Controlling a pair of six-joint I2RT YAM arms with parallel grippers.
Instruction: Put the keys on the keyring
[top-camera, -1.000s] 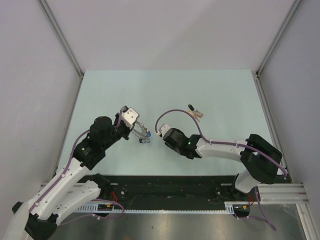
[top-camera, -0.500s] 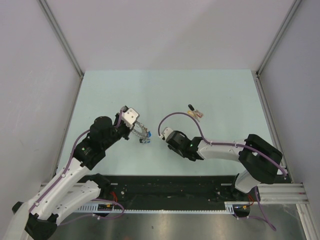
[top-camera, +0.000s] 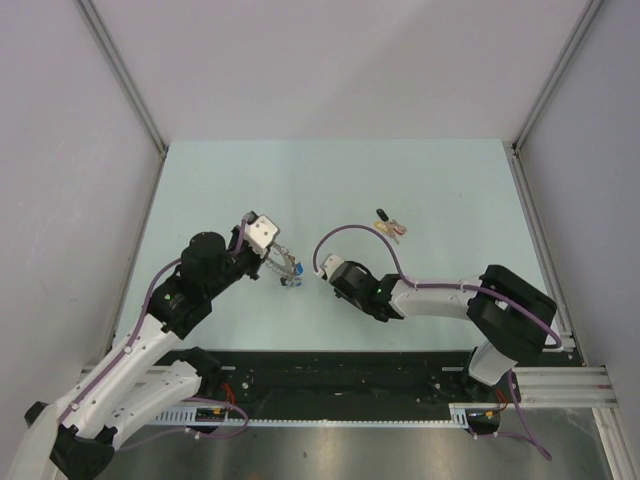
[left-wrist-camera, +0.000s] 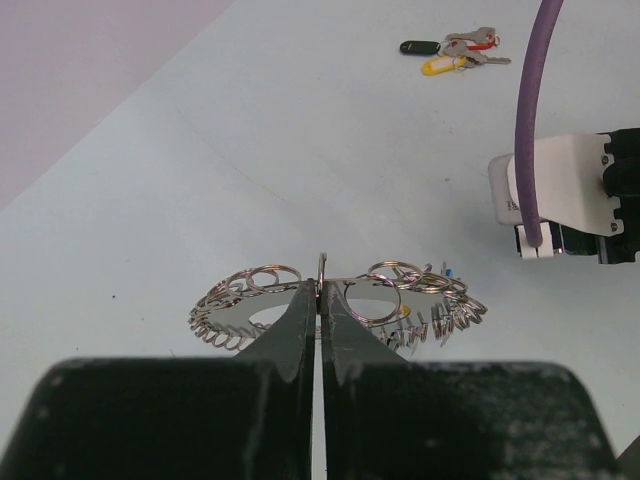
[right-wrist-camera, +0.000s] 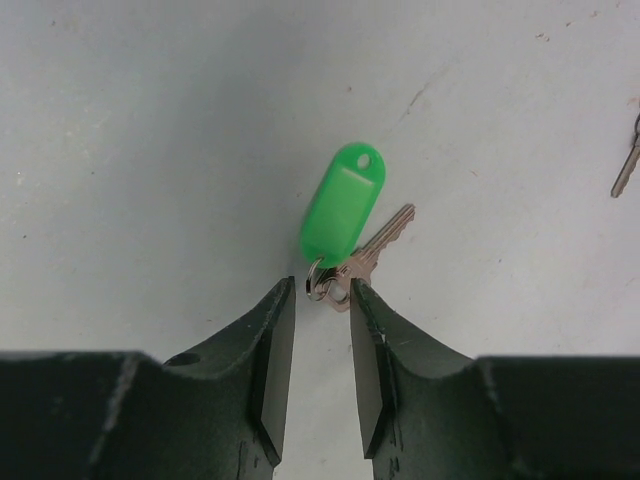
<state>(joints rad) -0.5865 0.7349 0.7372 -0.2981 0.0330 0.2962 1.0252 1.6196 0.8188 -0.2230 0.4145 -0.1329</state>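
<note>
Keyring clamped in left hand, right hand narrowing (still open) round green key.

table: pale green | on it: green-tagged key; key bunch

I find no writing, number, brand mark or sign that I can read in any of my three views.
</note>
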